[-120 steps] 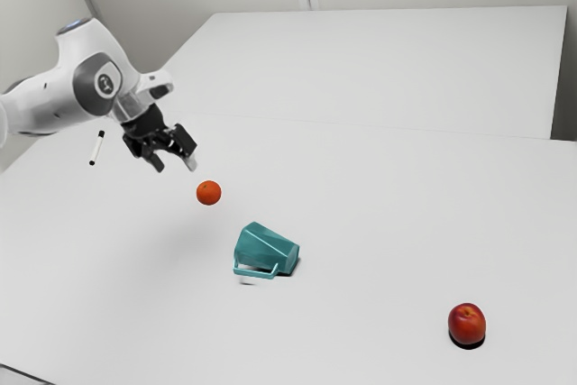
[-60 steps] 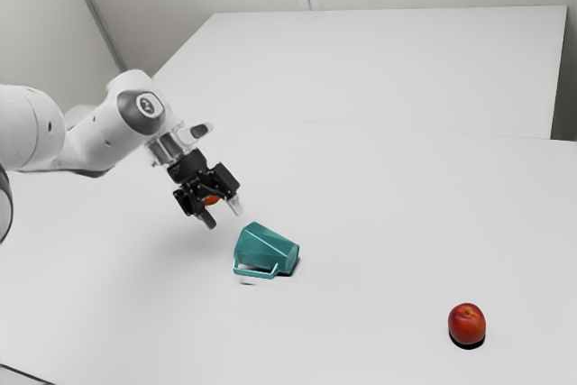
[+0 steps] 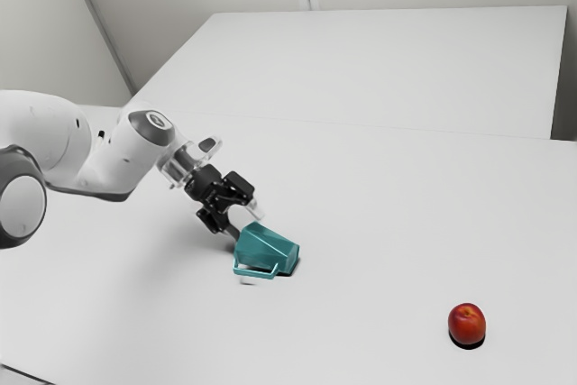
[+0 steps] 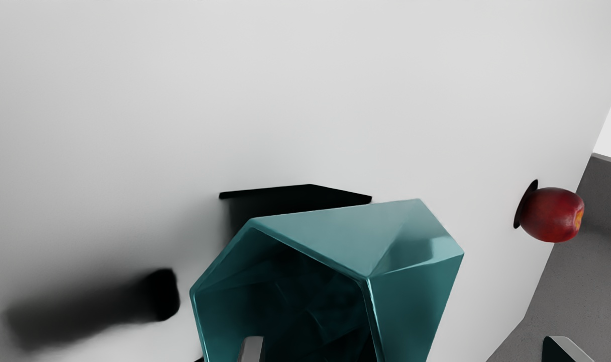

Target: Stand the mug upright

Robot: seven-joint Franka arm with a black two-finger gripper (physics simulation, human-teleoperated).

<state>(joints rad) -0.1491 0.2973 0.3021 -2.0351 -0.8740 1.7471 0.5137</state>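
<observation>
Left side of frame: arm point(image 3: 135, 155) reaches in, black gripper point(image 3: 248, 227) just by the mug's mouth, left of centre. Gripper is wide open, holding nothing. Mug point(image 3: 268, 248) lies on its side slightly below frame centre, mouth toward gripper, base toward the right, handle point(image 3: 257, 273) on the lower side. Not upright.

In the wrist view one finger point(image 4: 252, 348) lines up with the mouth, the other finger point(image 4: 569, 347) is out past the side wall; can't tell if the first is inside yet. Likely step: straddle the wall. Ease in along the mug's length, one finger in, one out, without bumping the rim, or the mug may slide right. Close firmly; slanted facets could slip or twist. Then lift clear, swing base down, keep handle free, lower until base sits flat, release.

Edges: an edge, probably the table's, cuts the lower left corner, well apart from mug. Open table point(image 3: 388, 196) above and right of the mug, good for the swing. Red fruit point(image 3: 467, 324) at lower right, well apart; don't swing that far.
</observation>
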